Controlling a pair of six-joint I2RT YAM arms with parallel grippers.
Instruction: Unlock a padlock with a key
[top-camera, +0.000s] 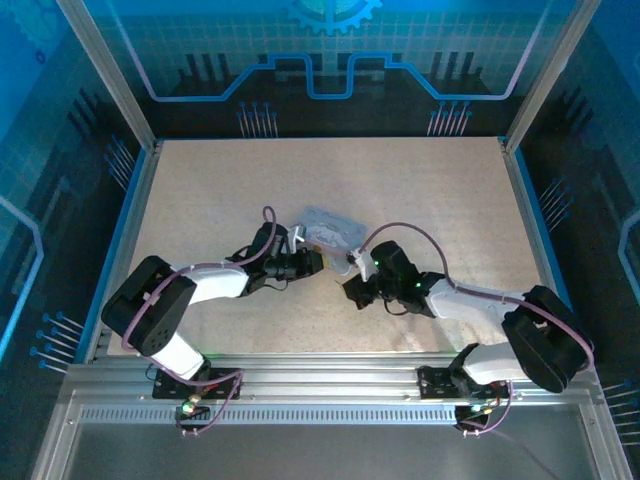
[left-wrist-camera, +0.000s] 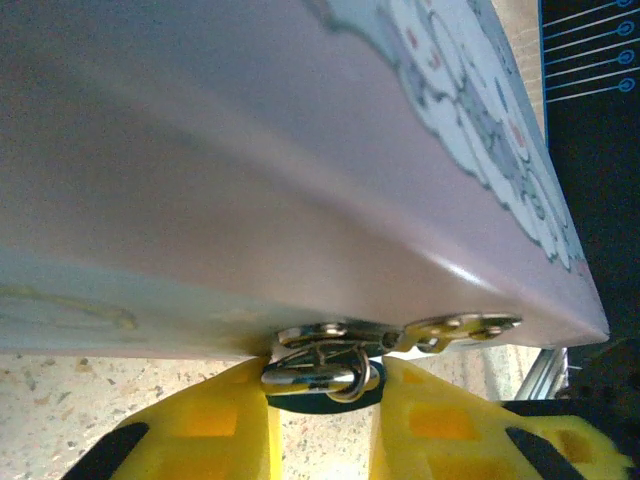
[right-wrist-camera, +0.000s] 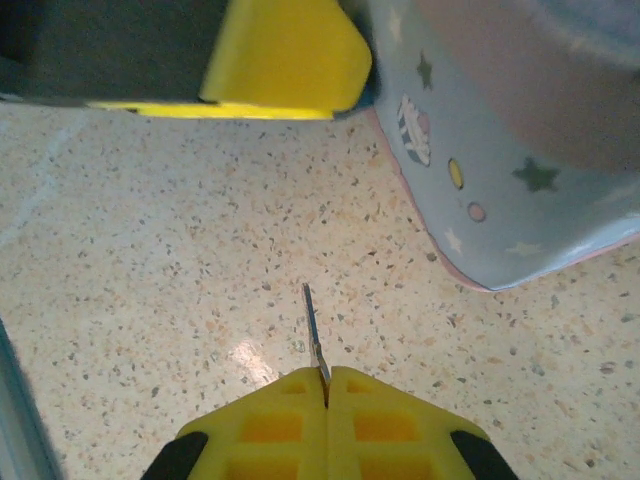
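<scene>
The tiny padlock (left-wrist-camera: 322, 378), dark body and silvery shackle, hangs from the metal hasp (left-wrist-camera: 330, 335) on the pale lavender tin box (left-wrist-camera: 260, 160). My left gripper (left-wrist-camera: 325, 392) is shut on the padlock, with a yellow fingertip pressed against each side of the dark body. My right gripper (right-wrist-camera: 327, 378) is shut on the key (right-wrist-camera: 312, 325). Its slim blade sticks forward over the table, pointing toward the left gripper's yellow finger (right-wrist-camera: 285, 55). From above, the left gripper (top-camera: 316, 262) and right gripper (top-camera: 352, 268) meet at the near side of the box (top-camera: 328, 230).
The tin box's starred side wall (right-wrist-camera: 500, 170) stands close to the right of the key. The speckled tabletop (top-camera: 220, 190) stretches open to the left, right and far side. Metal frame rails (top-camera: 320, 375) border the near edge.
</scene>
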